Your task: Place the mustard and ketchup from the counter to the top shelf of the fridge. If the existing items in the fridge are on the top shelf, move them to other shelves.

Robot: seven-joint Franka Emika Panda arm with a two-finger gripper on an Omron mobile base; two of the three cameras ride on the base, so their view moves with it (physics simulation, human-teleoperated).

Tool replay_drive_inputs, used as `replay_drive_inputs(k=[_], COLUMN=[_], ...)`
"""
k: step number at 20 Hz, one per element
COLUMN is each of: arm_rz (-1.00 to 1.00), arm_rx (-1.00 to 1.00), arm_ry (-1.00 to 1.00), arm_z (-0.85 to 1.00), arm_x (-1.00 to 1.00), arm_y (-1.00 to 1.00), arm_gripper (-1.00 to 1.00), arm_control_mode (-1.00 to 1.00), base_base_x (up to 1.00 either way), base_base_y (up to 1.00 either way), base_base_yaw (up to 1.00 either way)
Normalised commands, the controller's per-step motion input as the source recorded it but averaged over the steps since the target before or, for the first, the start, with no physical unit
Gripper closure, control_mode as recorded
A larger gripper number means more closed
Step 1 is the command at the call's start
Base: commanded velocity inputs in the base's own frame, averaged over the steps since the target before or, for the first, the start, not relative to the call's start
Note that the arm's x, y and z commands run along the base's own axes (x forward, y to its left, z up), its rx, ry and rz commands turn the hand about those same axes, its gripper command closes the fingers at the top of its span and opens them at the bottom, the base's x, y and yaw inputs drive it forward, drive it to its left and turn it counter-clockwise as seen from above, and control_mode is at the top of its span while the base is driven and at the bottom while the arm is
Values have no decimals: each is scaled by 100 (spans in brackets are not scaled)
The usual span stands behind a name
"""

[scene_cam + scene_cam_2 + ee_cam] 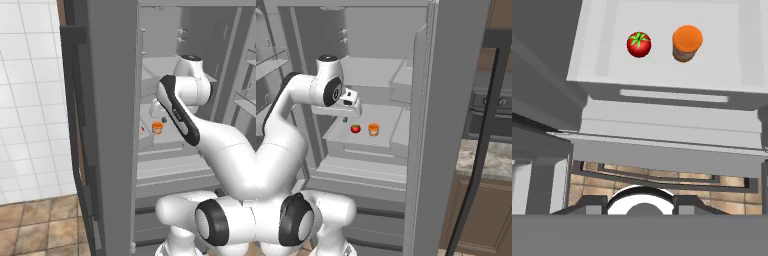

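The mustard and ketchup are out of view. My gripper [346,119] hangs inside the open fridge, pointing down over the left front of a shelf [336,133]. Its fingertips [594,202] stand apart with nothing between them. A red tomato [639,44] and an orange-lidded jar [687,43] sit side by side on that shelf, a little beyond the gripper. From the side, the tomato [355,128] lies left of the jar [373,129]. A higher shelf [368,70] sits above them, with nothing showing on it.
The open fridge doors stand close on both sides: one door edge [112,125] on the left, the other [448,120] on the right. Door racks [247,100] line the inside. A stone counter [491,160] lies past the right door. Drawers [356,175] sit below the shelf.
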Motion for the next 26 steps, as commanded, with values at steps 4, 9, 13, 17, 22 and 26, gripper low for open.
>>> replay_drive_inputs(k=[4, 9, 13, 17, 22, 26], arm_rz=[0, 0, 0, 0, 0, 5], arm_rx=[0, 0, 0, 0, 0, 0], arm_ry=[-2, -9, -9, -10, -7, -1], arm_z=[0, 0, 3, 7, 8, 1], arm_x=[-28, -97, -100, -100, -83, -56], arm_y=[-4, -27, -25, -24, -3, 8], arm_gripper=[-100, -100, -100, -100, -100, -100], arm_control_mode=[-100, -100, -100, -100, -100, -100], base_base_x=[0, 0, 0, 0, 0, 0], base_base_y=[0, 0, 0, 0, 0, 0], base_base_yaw=[0, 0, 0, 0, 0, 0])
